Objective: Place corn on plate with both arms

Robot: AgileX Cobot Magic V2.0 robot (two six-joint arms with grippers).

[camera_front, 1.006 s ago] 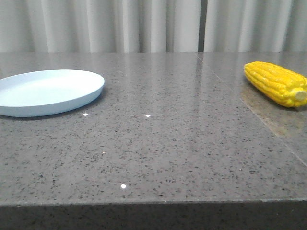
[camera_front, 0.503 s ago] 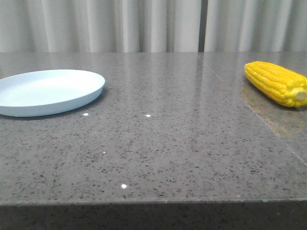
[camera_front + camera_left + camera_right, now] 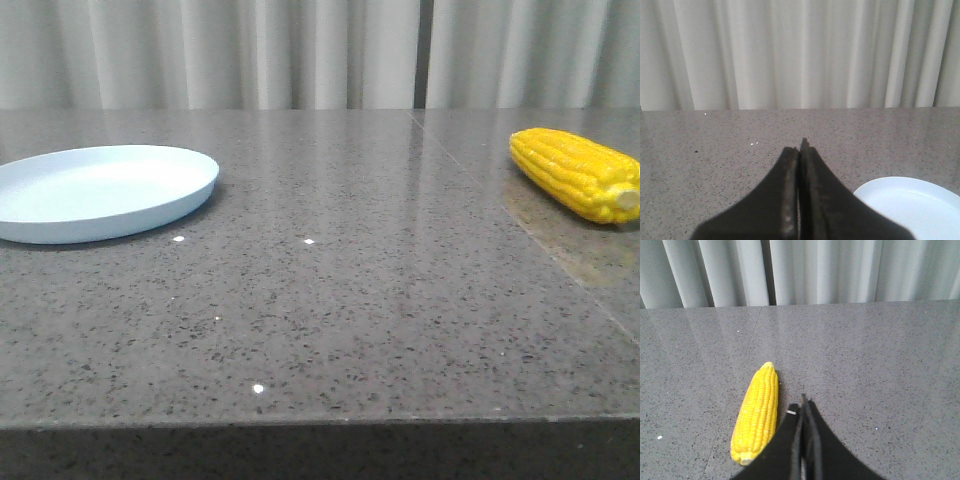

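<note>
The yellow corn (image 3: 576, 172) lies on the grey stone table at the far right, its pale stub end toward the front. The pale blue plate (image 3: 100, 190) sits at the far left and holds nothing. In the right wrist view the corn (image 3: 757, 413) lies just beside my right gripper (image 3: 803, 401), which is shut and empty above the table. In the left wrist view my left gripper (image 3: 800, 146) is shut and empty, with the plate's rim (image 3: 880, 182) off to one side. Neither gripper shows in the front view.
The speckled grey table (image 3: 330, 300) has a seam (image 3: 520, 235) running from the back toward the front right, next to the corn. A pale pleated curtain (image 3: 320, 50) hangs behind the table's far edge. The table's front edge (image 3: 320, 422) is near the camera.
</note>
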